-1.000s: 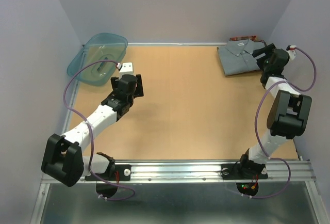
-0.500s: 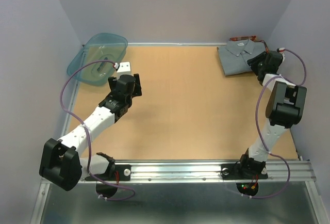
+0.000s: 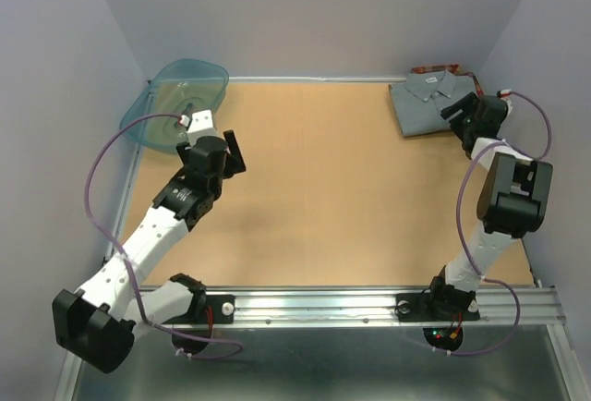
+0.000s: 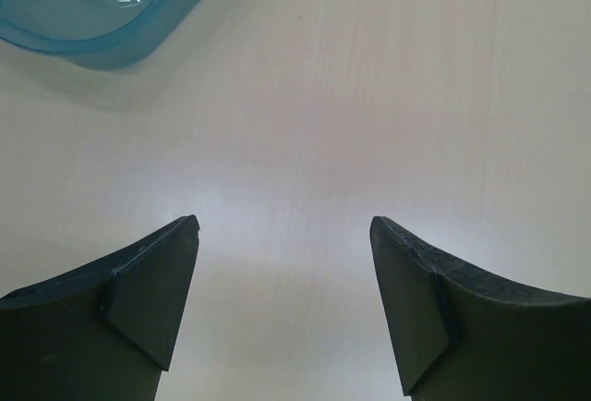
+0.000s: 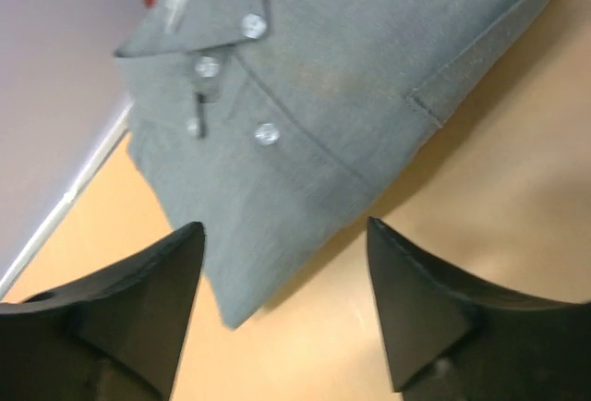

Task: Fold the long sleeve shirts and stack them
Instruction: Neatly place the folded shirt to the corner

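A folded grey shirt (image 3: 427, 103) lies in the table's far right corner, collar towards the back wall. In the right wrist view its buttons and collar (image 5: 323, 78) show clearly. A thin strip of red plaid (image 3: 451, 67) peeks out behind the grey collar, and the rest of that shirt is hidden. My right gripper (image 3: 459, 111) hovers at the grey shirt's right side. It is open (image 5: 286, 225), with a corner of the shirt lying below the gap and nothing gripped. My left gripper (image 3: 236, 153) is open (image 4: 284, 225) over bare table at the left.
A teal plastic basin (image 3: 183, 98) leans in the far left corner, just beyond the left gripper, and its rim (image 4: 111, 45) shows in the left wrist view. Purple walls close in the table on the left, back and right.
The left arm has swung left and lifted. The right gripper has dropped from above the shirt to its right edge, and its jaws narrowed, then widened again.
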`<state>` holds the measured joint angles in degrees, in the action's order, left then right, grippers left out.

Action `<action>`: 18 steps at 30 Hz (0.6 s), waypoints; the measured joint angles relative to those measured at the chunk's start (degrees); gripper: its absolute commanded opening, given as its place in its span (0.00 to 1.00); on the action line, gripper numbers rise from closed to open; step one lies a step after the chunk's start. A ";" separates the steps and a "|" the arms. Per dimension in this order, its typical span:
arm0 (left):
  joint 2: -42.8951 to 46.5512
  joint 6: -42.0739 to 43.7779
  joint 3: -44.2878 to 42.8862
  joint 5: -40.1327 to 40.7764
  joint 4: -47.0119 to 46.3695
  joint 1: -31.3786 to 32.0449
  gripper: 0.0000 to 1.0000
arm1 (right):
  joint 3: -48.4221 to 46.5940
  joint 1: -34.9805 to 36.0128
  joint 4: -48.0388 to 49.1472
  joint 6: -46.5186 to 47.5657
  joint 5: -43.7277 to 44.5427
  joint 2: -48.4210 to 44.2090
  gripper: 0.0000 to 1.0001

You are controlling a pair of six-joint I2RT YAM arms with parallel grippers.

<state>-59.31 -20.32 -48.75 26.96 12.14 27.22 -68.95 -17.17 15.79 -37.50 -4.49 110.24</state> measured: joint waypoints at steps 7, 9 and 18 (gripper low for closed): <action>13.20 -4.92 -6.12 1.01 9.60 0.00 0.87 | 2.03 0.00 -12.15 8.61 1.88 -23.93 0.97; 17.29 -5.42 -7.06 2.62 11.50 0.02 0.88 | 2.03 0.00 -17.59 11.21 2.38 -34.67 0.98; 37.48 -5.22 -3.69 9.38 12.15 0.02 0.99 | 6.27 8.85 -30.29 14.23 13.49 -76.04 1.00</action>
<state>-21.82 -25.54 -52.45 36.34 24.29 27.24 -62.67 -8.32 -14.50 -23.27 8.99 34.20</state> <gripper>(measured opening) 0.971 0.997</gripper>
